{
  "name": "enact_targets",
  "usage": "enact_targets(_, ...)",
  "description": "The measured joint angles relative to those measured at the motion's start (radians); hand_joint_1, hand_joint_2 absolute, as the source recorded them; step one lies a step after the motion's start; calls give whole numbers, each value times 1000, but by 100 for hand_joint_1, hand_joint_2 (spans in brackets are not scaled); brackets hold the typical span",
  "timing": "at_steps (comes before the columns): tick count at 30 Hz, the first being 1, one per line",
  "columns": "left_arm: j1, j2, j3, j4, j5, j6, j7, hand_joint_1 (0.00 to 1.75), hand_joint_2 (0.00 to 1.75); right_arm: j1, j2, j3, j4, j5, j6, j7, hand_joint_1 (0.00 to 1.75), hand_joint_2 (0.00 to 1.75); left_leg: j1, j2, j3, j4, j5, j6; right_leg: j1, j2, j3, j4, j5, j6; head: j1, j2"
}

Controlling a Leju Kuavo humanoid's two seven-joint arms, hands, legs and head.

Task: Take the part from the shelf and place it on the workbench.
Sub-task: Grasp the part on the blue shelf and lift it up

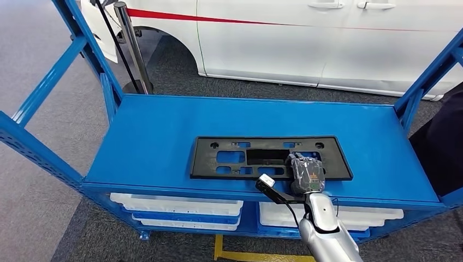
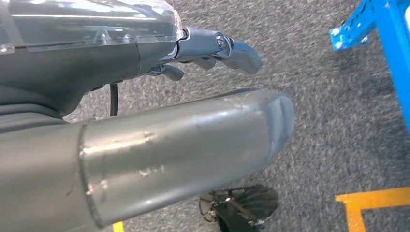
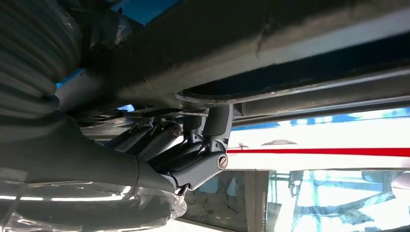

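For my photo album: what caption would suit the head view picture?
Robot's right hand grips the black part lying on the blue shelf, white car behind.

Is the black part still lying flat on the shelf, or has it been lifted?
Flat on the blue shelf, as far as the head view shows: the black part lies level. The right hand is at its near edge; the wrist view suggests a grip.

Even, bright light is washing the head view, glare sheening off the blue shelf top. The right wrist view is blurring up close, daylight blowing out its lower right.
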Motion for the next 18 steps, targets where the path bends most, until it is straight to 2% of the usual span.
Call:
enact_targets(3,2,-4,8,0,2,0,-2,0,0,3,-2,-7,-9,-18,14,-9,175,175,-5,-1,6,-15,-4,25,2,4,-3,3,-2,15,1,0)
enact_targets(5,2,-7,12,0,2,0,-4,0,0,7,-3,-11,-17,-27,23,-13,175,175,-3,2,7,-20,0,39,-2,6,-15,32,-25,24,1,0)
enact_targets(6,2,-8,13,0,2,0,-4,0,0,9,-3,-13,-20,-29,26,-13,175,175,-2,3,7,-23,2,45,-3,6,-34,74,-51,27,1,0)
enact_targets(8,2,-10,14,0,2,0,-5,0,0,14,-3,-14,-22,-39,29,-22,175,175,-4,5,5,-23,3,51,-5,6,-94,198,-111,32,1,0)
enact_targets(9,3,-11,15,0,2,1,-5,0,0,19,-3,-15,-27,-54,29,-34,175,175,-5,5,4,-23,3,51,-5,6,-120,248,-127,33,1,0)
enact_targets(10,3,-12,17,0,2,1,-5,0,0,29,-3,-15,-40,-85,29,-57,175,175,-5,4,4,-23,2,52,-5,6,-132,269,-125,32,1,0)
enact_targets(11,4,-14,20,0,3,3,-5,0,0,44,-2,-16,-66,-133,30,-91,175,175,-5,3,6,-23,2,51,-5,6,-125,253,-103,29,1,0)
enact_targets(13,6,-19,30,0,8,7,-5,0,0,88,7,-16,-160,-276,34,-181,175,175,-5,-1,10,-23,0,49,-3,7,-72,134,-33,17,1,0)
enact_targets(14,7,-23,36,0,11,10,-5,0,0,115,16,-13,-226,-366,36,-228,175,175,-7,-1,10,-22,-1,46,1,6,-45,73,-9,11,1,0)
enact_targets(16,7,-31,50,0,17,17,-5,0,0,175,39,4,-374,-559,38,-307,175,175,-9,-1,8,-22,-2,36,7,5,-20,11,6,5,1,0)
enact_targets(18,8,-36,63,0,20,23,-5,0,0,239,54,35,-526,-744,40,-363,175,175,-10,-2,7,-25,0,24,7,3,-21,5,6,1,0,0)
